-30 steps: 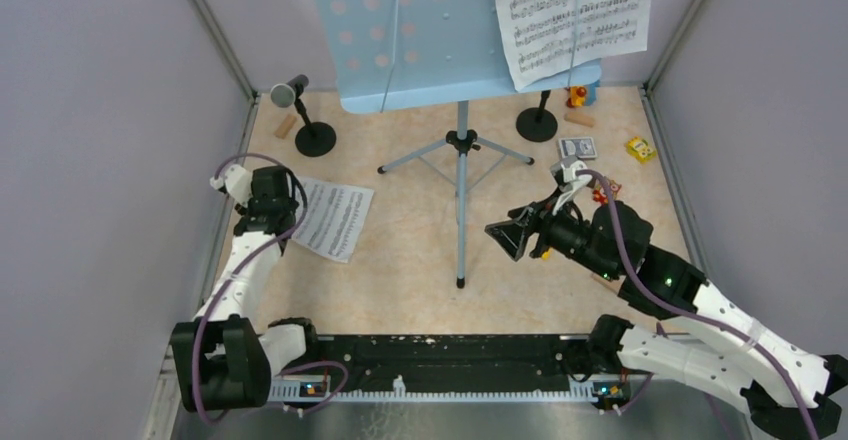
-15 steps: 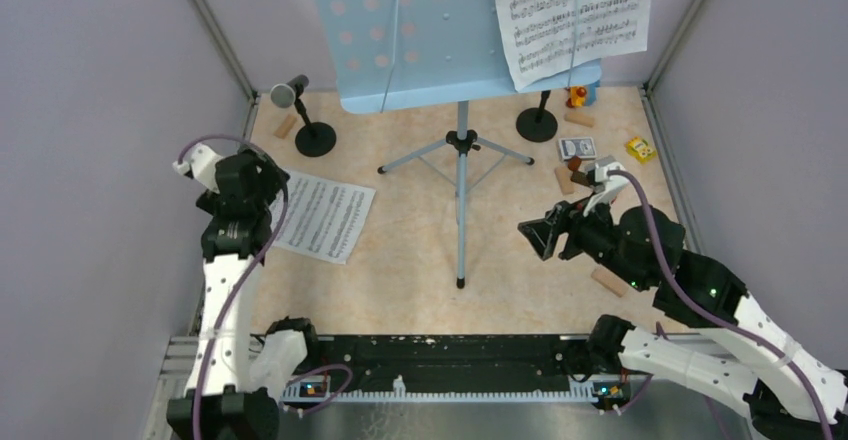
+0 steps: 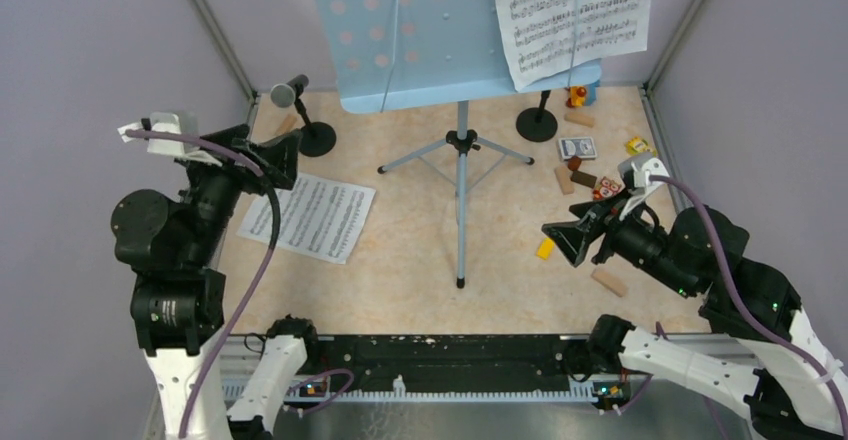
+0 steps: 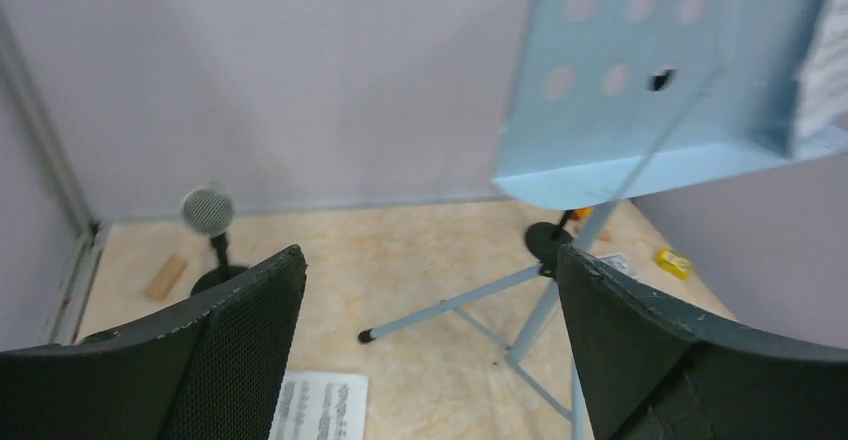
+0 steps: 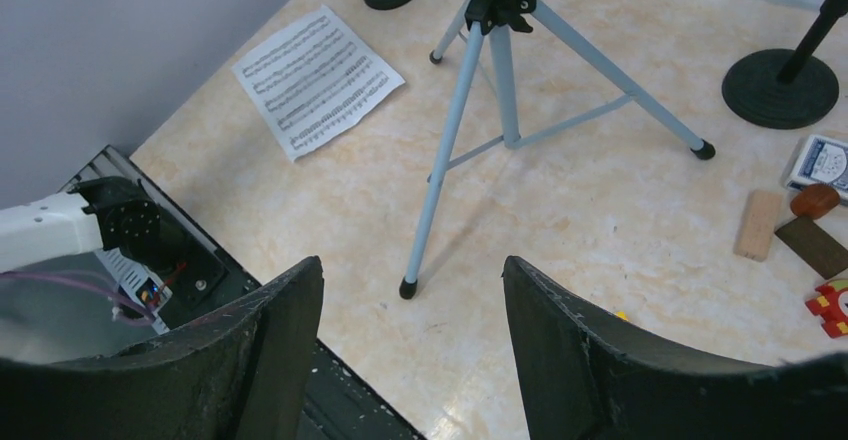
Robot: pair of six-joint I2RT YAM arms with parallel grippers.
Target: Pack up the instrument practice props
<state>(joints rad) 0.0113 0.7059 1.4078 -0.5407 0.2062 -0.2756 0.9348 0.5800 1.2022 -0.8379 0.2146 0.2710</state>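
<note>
In the last second both arms move on either side of the light blue hole-punched music desk [image 3: 420, 30]. The left gripper [image 3: 283, 150] rises from the floor to the left of the desk and now hangs high, looking toward it. The right gripper [image 3: 566, 241] draws back to the right of the desk's grey tripod legs [image 3: 461, 190]. Both have the jaws spread wide with nothing between them, as both wrist views show.

The props themselves do not move. The white printed music sheet on the floor [image 3: 310, 218] lies flat to the left of the desk's legs, as before. The second white music sheet [image 3: 570, 15] leans on the right part of the desk. The microphone with the grey mesh head [image 3: 289, 91] sits in its black round-based holder [image 3: 315, 140], behind and to the left of the desk. Another black round-based holder [image 3: 537, 125] stands behind it to the right.

We judge that the packing is not yet begun, and the arms are only taking new positions.

As for containers, we see no box, bag or case for the props in any view. The small box of playing cards [image 3: 577, 147], right of the desk, is closed.
</note>
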